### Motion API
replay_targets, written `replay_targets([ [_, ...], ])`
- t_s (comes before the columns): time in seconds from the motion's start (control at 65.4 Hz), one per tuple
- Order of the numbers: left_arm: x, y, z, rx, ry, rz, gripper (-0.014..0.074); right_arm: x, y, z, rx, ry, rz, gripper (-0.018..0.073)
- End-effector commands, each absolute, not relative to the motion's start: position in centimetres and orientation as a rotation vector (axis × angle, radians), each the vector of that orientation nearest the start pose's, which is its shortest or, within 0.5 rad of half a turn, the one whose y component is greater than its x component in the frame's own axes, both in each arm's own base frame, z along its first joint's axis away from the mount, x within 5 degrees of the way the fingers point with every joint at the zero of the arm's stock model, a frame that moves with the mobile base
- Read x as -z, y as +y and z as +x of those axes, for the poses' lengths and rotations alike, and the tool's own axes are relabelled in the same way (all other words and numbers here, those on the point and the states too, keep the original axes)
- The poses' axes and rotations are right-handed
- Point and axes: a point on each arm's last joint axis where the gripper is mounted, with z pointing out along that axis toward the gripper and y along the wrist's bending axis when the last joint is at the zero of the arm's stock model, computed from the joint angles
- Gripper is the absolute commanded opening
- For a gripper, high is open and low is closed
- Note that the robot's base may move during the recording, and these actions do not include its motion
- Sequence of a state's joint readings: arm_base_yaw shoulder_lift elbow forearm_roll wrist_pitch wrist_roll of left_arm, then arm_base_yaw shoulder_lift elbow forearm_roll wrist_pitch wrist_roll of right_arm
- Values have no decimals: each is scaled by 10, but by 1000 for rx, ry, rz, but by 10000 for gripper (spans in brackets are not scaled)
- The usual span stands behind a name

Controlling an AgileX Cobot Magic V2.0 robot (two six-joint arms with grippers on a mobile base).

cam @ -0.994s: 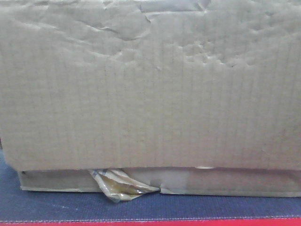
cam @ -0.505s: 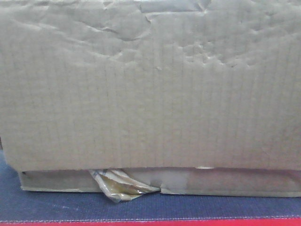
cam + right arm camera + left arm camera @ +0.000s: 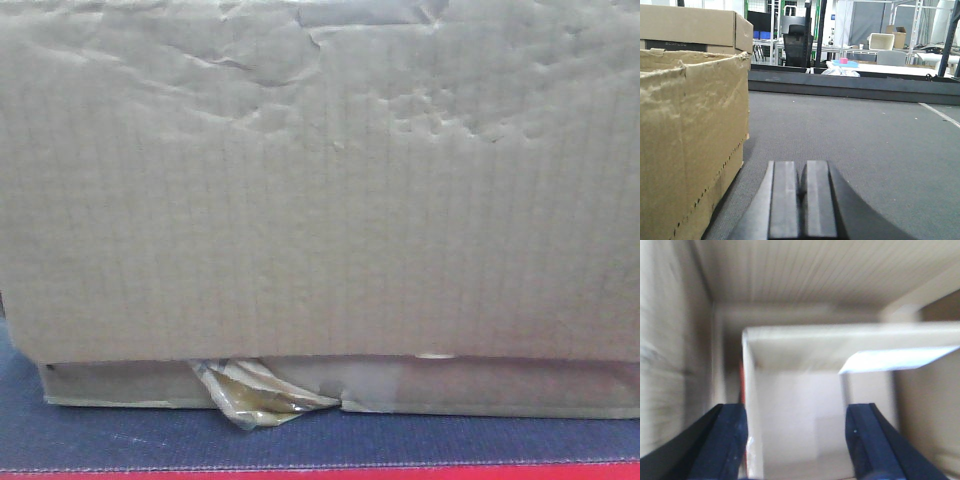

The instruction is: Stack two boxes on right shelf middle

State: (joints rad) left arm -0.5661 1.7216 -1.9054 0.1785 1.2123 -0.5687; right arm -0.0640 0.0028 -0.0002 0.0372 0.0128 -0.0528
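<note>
In the left wrist view my left gripper (image 3: 796, 410) reaches down into a large cardboard carton (image 3: 670, 340). Its two dark blue fingers (image 3: 727, 440) are open over a small pale box (image 3: 795, 390) that has a white label on its top right. This view is blurred. In the right wrist view my right gripper (image 3: 803, 165) is shut and empty, low over grey carpet (image 3: 865, 140). A worn brown cardboard box (image 3: 690, 140) stands just to its left. The front view is filled by one face of a big cardboard box (image 3: 320, 180). No shelf is in view.
The big box in the front view rests on a blue mat (image 3: 120, 440) with a red edge, and torn tape (image 3: 255, 395) hangs at its bottom. Another carton (image 3: 690, 25) sits behind the brown box. Racks, tables and a chair (image 3: 797, 42) stand far off.
</note>
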Motion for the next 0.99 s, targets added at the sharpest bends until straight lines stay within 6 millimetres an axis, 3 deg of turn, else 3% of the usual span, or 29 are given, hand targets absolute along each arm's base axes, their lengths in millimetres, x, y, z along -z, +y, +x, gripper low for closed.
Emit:
replay_targets([
  [0.0,-440,-175,307,232,2420,29,340,-214,-4,56,66,1476,39,-160],
  [0.122,-453,-159,300,120,2348,47,340,-214,-4,56,66,1476,39,-160],
  [0.245,-450,-149,302,113,2369,40,340,-214,-4,56,66,1476,39,-160],
  [0.535,-408,-132,313,53,2520,38,340,-214,-4,56,66,1476,39,-160],
  [0.979,-374,-128,313,-1,2634,63,340,-214,-4,56,66,1476,39,-160],
])
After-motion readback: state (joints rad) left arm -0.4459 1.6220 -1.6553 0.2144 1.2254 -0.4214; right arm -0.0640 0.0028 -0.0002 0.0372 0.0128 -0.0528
